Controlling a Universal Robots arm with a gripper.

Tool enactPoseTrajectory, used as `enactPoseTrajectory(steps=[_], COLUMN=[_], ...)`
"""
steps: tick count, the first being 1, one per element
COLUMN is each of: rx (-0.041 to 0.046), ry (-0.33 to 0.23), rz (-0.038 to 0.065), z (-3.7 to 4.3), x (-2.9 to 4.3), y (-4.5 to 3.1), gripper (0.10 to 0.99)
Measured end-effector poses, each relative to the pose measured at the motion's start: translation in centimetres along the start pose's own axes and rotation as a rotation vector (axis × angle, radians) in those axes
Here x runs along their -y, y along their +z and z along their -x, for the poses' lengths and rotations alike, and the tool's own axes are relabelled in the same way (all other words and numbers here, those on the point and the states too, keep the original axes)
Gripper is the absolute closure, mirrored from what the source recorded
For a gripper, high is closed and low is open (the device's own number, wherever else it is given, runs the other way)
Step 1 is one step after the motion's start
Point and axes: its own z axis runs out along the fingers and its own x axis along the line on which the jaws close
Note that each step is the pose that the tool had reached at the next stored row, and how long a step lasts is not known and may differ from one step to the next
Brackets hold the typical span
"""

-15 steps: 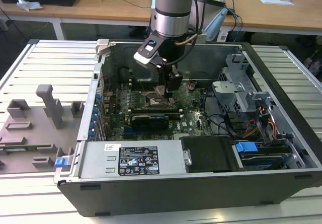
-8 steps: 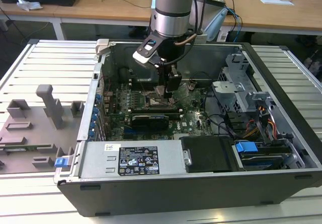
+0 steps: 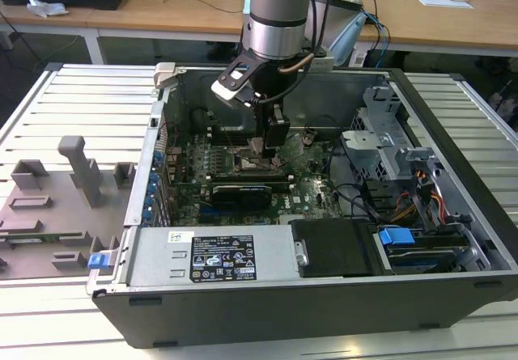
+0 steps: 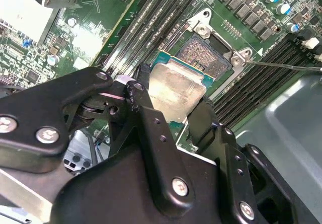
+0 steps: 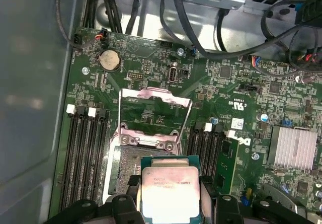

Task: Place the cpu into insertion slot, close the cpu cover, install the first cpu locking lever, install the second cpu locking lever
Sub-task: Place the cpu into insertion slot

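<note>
My gripper [image 3: 263, 144] reaches down into the open computer case and is shut on the cpu [image 5: 168, 189], a pale silver square on a green base. In both wrist views the black fingers [image 4: 142, 90] clamp its two opposite edges. The cpu [image 4: 173, 87] hangs tilted just above the insertion slot [image 4: 207, 54], overlapping one side of it and apart from it. The slot's dark contact field [image 5: 125, 169] lies bare. Behind the slot the cpu cover [image 5: 156, 94] stands raised on its hinge. A thin locking lever [image 4: 284, 66] sticks out beside the slot.
Long black memory slots [image 5: 83, 153] flank the slot on both sides. A finned heat sink [image 5: 294, 148] and cables [image 5: 201, 48] sit nearby. In the exterior view a silver-grey power-supply box [image 3: 336, 247], a drive cage [image 3: 388, 146] and a grey fixture [image 3: 57, 198] outside the case show.
</note>
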Motion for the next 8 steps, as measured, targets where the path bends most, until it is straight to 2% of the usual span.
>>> enactPoseTrajectory(steps=[8], rx=[0.0012], ry=[0.05], rz=[-0.003], z=[0.0], x=[0.0], y=[0.0], gripper=[0.541])
